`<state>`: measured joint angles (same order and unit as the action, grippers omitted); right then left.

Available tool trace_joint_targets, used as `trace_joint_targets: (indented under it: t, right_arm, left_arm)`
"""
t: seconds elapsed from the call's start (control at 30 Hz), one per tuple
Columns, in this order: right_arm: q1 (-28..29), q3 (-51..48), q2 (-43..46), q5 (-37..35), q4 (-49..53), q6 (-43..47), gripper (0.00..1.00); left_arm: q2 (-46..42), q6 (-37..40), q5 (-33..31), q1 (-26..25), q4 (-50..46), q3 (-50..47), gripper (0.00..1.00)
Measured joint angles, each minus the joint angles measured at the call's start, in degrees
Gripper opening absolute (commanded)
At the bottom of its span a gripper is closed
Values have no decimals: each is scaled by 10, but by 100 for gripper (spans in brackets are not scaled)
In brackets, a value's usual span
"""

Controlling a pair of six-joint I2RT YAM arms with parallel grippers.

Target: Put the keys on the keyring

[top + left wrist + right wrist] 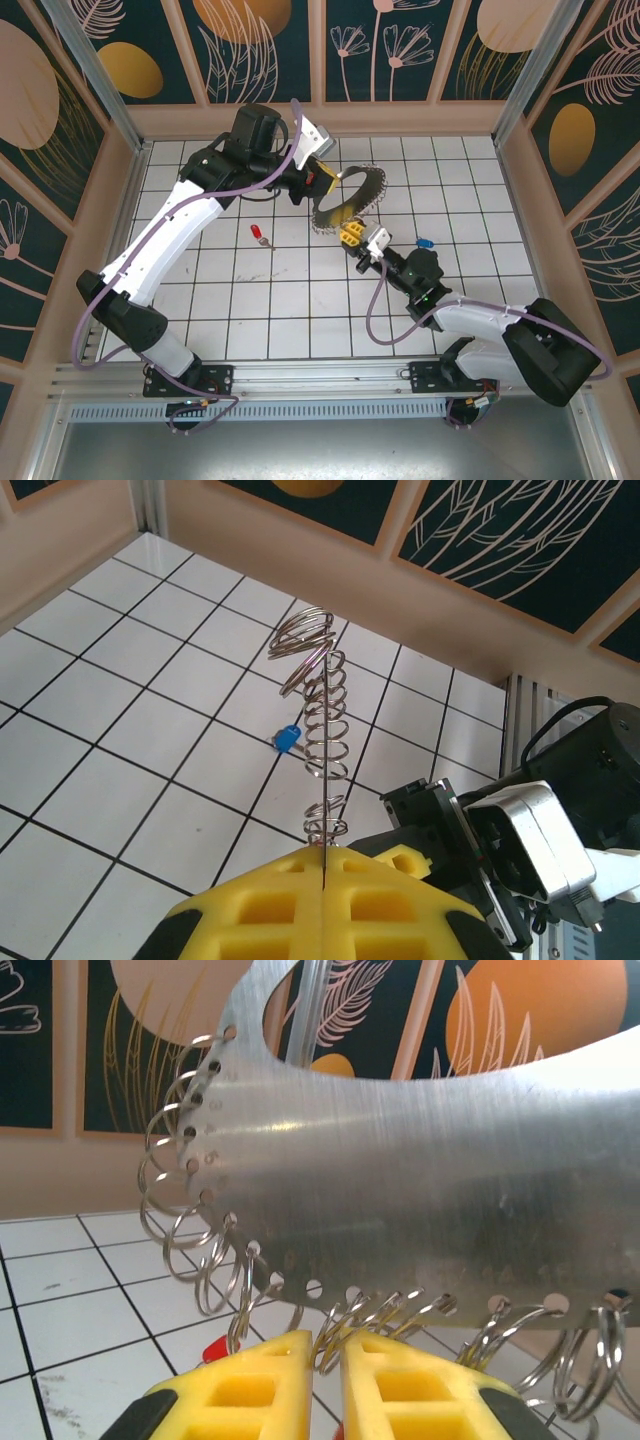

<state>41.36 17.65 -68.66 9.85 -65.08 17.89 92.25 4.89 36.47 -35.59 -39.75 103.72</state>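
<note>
The keyring (345, 208) is a flat grey metal crescent fringed with small split rings, held up above the tiled floor. My left gripper (322, 180) is shut on its upper end; in the left wrist view the yellow fingers (325, 848) clamp the plate (325, 720) edge-on. My right gripper (352, 237) is at the keyring's lower edge. In the right wrist view its jaws (327, 1338) stand a narrow gap apart with split rings of the keyring (400, 1160) between the tips and a sliver of red low in the gap. One red key (259, 233) lies on the floor to the left.
A blue-headed key (425, 243) lies on the tiles right of the right gripper and shows beyond the plate (287, 739). A red bit (214, 1348) peeks past the right gripper's left finger. Wooden walls enclose the floor on three sides.
</note>
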Motion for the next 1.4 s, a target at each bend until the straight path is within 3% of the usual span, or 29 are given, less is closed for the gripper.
trace_joint_targets:
  t: [0.33,0.5,0.83,1.07,1.23,1.4]
  right_arm:
    - [12,10,0,-13,11,27,24]
    - [16,10,3,-30,17,43,15]
    - [16,10,34,-40,38,64,21]
    - [16,10,35,-41,59,78,16]
    - [15,10,38,-45,59,85,5]
    - [14,10,42,-40,63,84,4]
  left_arm:
    - [-5,-5,2,0,15,-6,0]
    - [-23,-5,1,0,37,-33,0]
    - [-75,5,6,0,94,-91,0]
    - [-76,7,6,0,98,-93,0]
    - [-76,7,6,0,98,-95,0]
    - [-77,7,5,0,100,-97,0]
